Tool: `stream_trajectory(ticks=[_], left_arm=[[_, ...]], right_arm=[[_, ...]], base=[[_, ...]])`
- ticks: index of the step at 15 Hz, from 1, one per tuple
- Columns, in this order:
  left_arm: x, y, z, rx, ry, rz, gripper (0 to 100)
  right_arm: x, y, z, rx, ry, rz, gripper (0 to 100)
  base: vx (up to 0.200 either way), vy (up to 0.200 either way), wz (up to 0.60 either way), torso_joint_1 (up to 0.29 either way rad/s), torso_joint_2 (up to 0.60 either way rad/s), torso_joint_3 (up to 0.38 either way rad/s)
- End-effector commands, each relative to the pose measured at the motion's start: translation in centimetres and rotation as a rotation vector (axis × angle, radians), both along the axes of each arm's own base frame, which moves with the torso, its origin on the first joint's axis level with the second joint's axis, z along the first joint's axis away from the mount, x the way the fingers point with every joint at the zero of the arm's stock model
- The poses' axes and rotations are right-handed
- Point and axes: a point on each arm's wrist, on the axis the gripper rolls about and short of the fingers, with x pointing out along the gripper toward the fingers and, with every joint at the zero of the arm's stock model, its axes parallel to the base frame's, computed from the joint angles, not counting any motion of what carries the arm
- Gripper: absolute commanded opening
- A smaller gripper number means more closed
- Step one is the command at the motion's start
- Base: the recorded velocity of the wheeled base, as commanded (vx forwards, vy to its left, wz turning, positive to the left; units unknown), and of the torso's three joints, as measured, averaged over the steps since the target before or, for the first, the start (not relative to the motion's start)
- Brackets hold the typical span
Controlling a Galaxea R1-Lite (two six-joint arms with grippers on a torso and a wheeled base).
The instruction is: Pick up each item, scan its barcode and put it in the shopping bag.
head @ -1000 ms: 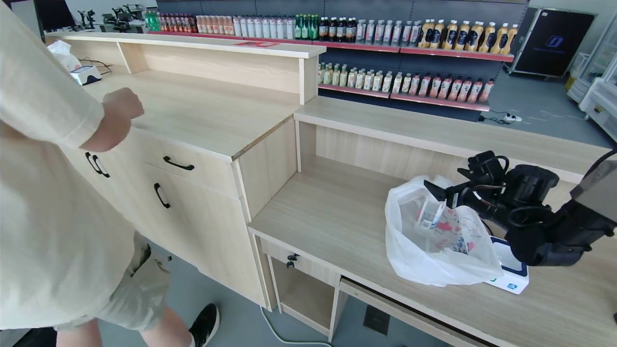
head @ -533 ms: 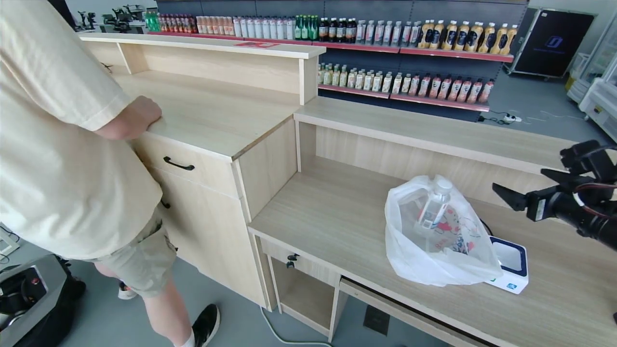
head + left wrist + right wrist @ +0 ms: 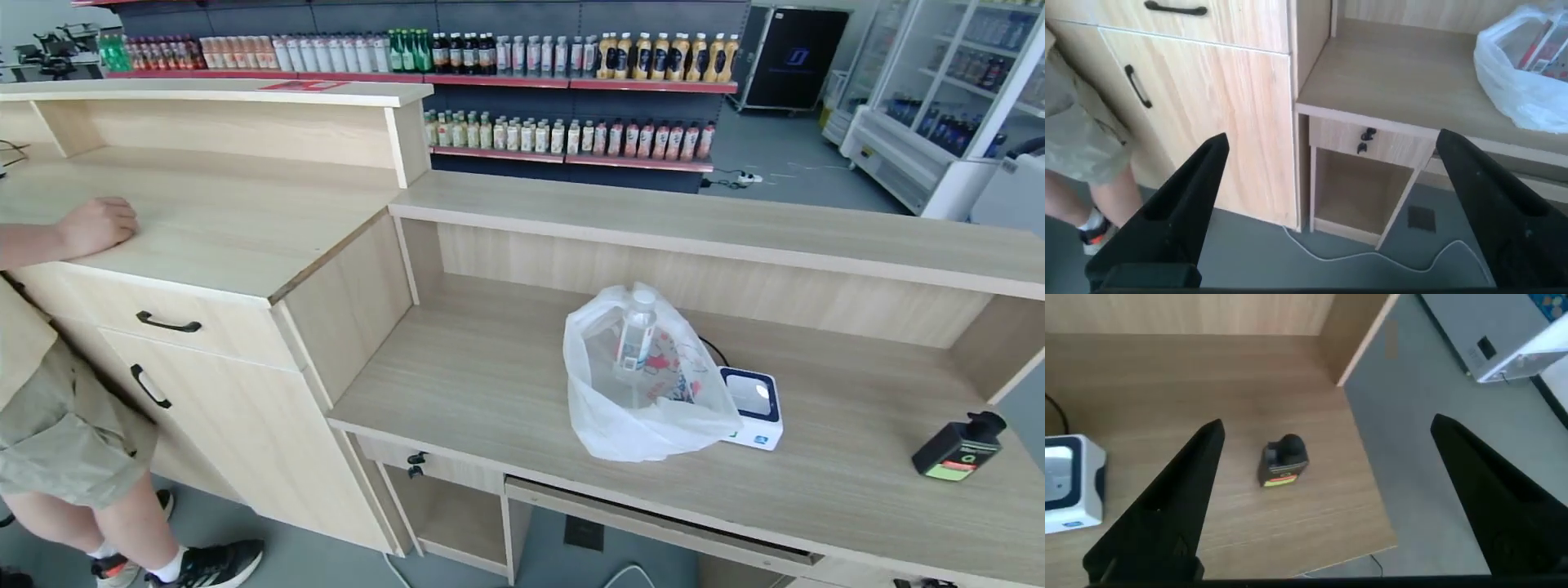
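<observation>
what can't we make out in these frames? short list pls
Shopping bag contents beside the clear bottle: head view, veiled by crumpled plastic; left wrist view, cut off by the edge.
Black bottle barcode: too small in head and right wrist views.
Scanner: one side hidden by the bag, head view; cut off by the edge, right wrist view.

Left hand [image 3: 1331, 140], right hand [image 3: 1327, 423], both agape

Bright, even light, soft shadows
</observation>
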Motion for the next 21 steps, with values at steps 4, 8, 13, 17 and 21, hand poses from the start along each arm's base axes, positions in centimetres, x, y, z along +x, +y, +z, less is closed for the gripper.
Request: stream_trajectory(ticks=[4, 8, 13, 17, 21], left_arm=[[0.0, 0.0, 0.0, 0.000, 0.000, 0.001, 100], [0.0, 0.0, 0.0, 0.000, -0.001, 0.001, 100], [0.0, 0.0, 0.0, -0.001, 0.000, 0.001, 100], [0.0, 0.0, 0.0, -0.001, -0.001, 0.001, 100], [0.0, 0.0, 0.0, 0.000, 0.000, 0.001, 100]], right_arm=[[2.4, -5.6, -4.7, 0.122, 0.110, -0.042, 100], [2.9, -10.8, -8.2, 0.001, 0.262, 0.129, 100], [2.9, -12.8, -10.5, -0.041, 0.299, 0.274, 100], [5.0, -14.2, -10.7, -0.173, 0.289, 0.429, 100], [8.7, -12.4, -11.4, -0.200, 0.262, 0.585, 100]], base=[[0.000, 0.000, -0.15, 0.001, 0.00, 0.002], [0.000, 0.000, 0.00, 0.000, 0.00, 0.000], [0.000, 0.000, 0.00, 0.000, 0.00, 0.000], [0.000, 0.000, 0.00, 0.000, 0.00, 0.000], [0.000, 0.000, 0.00, 0.000, 0.00, 0.000]])
